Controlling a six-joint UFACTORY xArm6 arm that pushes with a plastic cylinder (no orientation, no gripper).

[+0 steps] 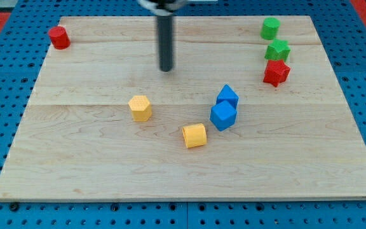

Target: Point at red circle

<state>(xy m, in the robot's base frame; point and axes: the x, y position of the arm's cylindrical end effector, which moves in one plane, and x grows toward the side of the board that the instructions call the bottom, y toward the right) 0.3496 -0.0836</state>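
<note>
Dark rod's top is cut off; my tip (166, 69) hangs well apart from red circle (59, 37).

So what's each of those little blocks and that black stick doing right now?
My tip: on bare board, touching no block.
Red circle: alone at the top left corner, untouched.
Red star: right side, against the green star.
Green star: just above it.
Green block: top right.
Blue blocks: touching, centre right.
Yellow blocks: apart, mid-board.
</note>
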